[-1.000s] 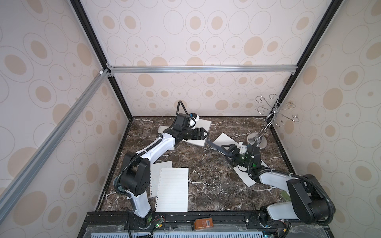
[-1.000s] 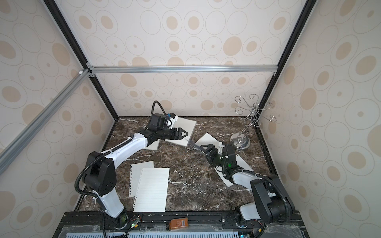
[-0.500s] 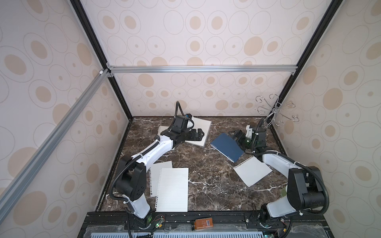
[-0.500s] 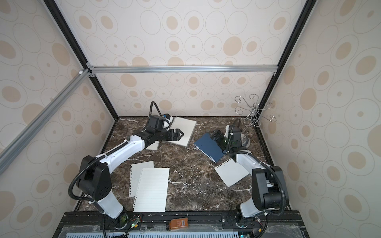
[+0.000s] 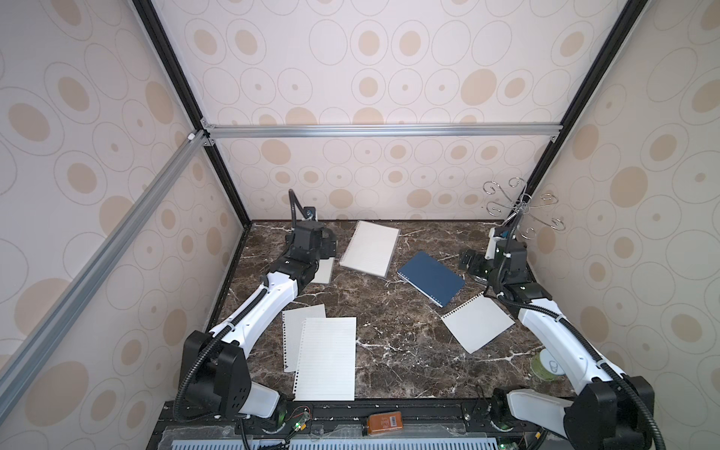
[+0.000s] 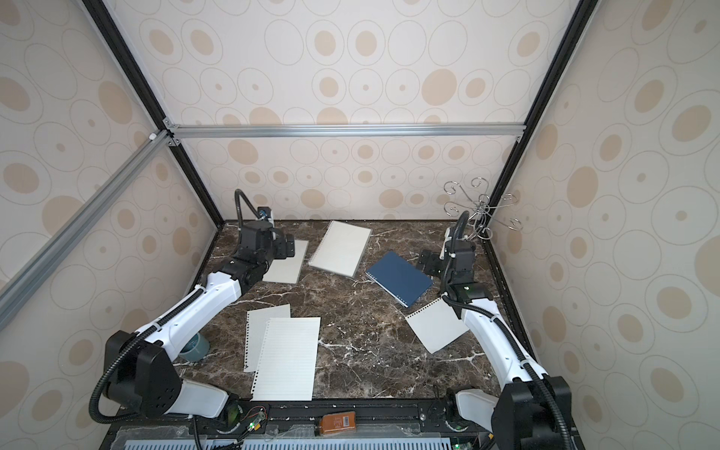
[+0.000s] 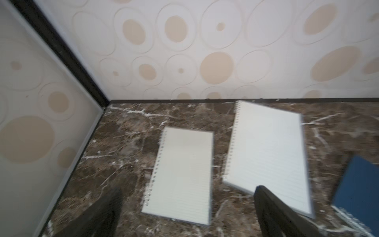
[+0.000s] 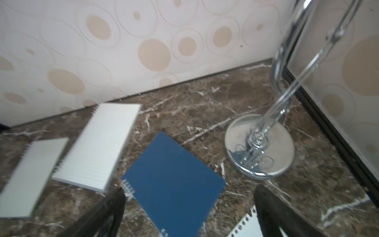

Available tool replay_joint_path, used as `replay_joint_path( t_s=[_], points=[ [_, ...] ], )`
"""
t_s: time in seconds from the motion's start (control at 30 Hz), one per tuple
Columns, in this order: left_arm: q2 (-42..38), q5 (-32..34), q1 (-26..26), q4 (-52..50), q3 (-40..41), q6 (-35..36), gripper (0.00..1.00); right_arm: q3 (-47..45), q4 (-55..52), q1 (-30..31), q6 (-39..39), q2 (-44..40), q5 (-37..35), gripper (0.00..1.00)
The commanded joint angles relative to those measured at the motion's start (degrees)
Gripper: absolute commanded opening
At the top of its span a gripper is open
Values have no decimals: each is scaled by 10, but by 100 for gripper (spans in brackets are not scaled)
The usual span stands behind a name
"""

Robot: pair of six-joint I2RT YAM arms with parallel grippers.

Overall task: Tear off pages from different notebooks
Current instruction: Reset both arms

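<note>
Evidently left gripper (image 7: 187,192) and right gripper (image 8: 190,191) gape empty; small notebook (image 7: 182,170) ahead of left jaws (limp paper: pinch free corner)

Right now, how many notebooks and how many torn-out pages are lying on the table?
Notebooks: 3 (small white notebook, larger white notebook, dark-blue notebook)
Loose pages: 3 (rear page overlapped by front page, lone page)
Total: 6
</note>
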State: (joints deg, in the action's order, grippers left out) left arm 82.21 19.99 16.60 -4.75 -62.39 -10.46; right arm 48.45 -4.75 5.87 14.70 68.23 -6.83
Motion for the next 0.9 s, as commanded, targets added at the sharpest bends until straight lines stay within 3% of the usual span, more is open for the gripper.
replay_joint_path(
  t_s=[0.0,0.17,0.33,0.5,0.6,0.67,0.73,0.77,0.8,0.87],
  points=[
    [-14,5,-56,108,98,58,100,-29,51,-22,-65,-3,-43,99],
    [-64,-52,-110,374,302,85,100,-100,154,-45,-83,3,0,99],
    [-57,-78,-130,531,397,69,100,-160,244,-52,-95,18,17,99],
    [-9,-136,-145,700,473,93,100,-220,383,-54,-126,86,24,100],
    [105,-132,-147,958,546,91,100,-284,545,-57,-134,153,54,100],
    [63,-177,-150,835,520,102,100,-299,654,-57,-146,221,83,100],
    [87,-193,-155,811,490,102,100,-256,504,-55,-164,186,106,99],
    [76,-184,-159,779,482,93,100,-248,509,-55,-167,203,115,100],
    [86,-184,-161,810,488,91,100,-253,555,-54,-161,218,115,99],
    [78,-185,-160,791,486,91,100,-236,480,-53,-160,194,105,99]
  ],
)
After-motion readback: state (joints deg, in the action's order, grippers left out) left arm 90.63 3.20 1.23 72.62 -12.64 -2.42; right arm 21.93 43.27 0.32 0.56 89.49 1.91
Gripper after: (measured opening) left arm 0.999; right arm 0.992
